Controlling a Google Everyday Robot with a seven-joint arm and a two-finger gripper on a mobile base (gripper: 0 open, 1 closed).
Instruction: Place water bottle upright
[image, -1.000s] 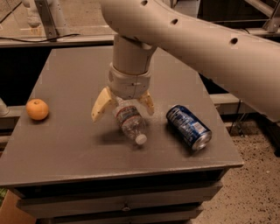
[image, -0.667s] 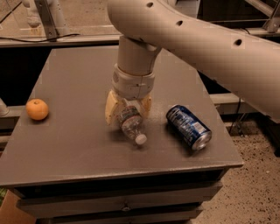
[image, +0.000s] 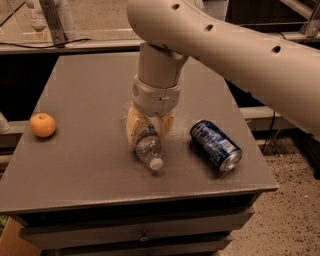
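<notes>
The water bottle (image: 149, 148) is a small clear plastic bottle with a white cap. It lies tilted on the grey table (image: 90, 100), cap pointing toward the front edge. My gripper (image: 148, 129) comes down from above at the table's middle, and its two tan fingers (image: 132, 128) are closed around the bottle's body. The bottle's label end is hidden between the fingers.
A blue soda can (image: 216, 145) lies on its side just right of the bottle. An orange (image: 42, 125) sits near the table's left edge. My big white arm (image: 235, 45) crosses the upper right. The floor drops away at the right.
The fingers were spread wide around the bottle a second ago and have now closed on it. The wrist has shifted slightly right. The bottle has hardly moved.
</notes>
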